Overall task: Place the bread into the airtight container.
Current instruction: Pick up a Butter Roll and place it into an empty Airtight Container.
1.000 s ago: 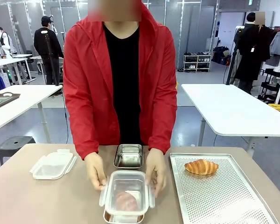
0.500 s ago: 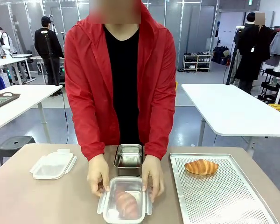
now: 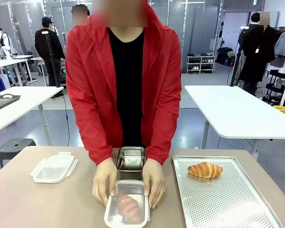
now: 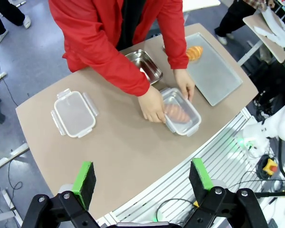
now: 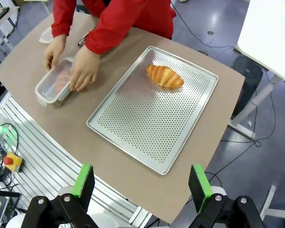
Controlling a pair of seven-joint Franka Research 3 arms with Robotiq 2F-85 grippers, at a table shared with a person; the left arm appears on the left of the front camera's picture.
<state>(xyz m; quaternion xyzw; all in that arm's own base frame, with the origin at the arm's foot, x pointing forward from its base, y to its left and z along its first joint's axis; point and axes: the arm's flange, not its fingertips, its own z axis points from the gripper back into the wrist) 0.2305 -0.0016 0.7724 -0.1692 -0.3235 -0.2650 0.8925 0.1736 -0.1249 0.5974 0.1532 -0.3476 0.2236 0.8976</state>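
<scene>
Two hands (image 3: 105, 179) clasp the container (image 3: 115, 219).

The left gripper (image 4: 141, 179) and right gripper (image 5: 140, 184) hang high, jaws spread wide (green pads (image 4: 85, 176) facing inward).

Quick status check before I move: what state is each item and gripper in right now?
Near container: lid on, bread inside, person's hands on both sides.
Far container: open, empty.
Spare lid: flat on table, unused.
Croissant: lying on tray.
Left gripper: open, empty.
Right gripper: open, empty.
</scene>
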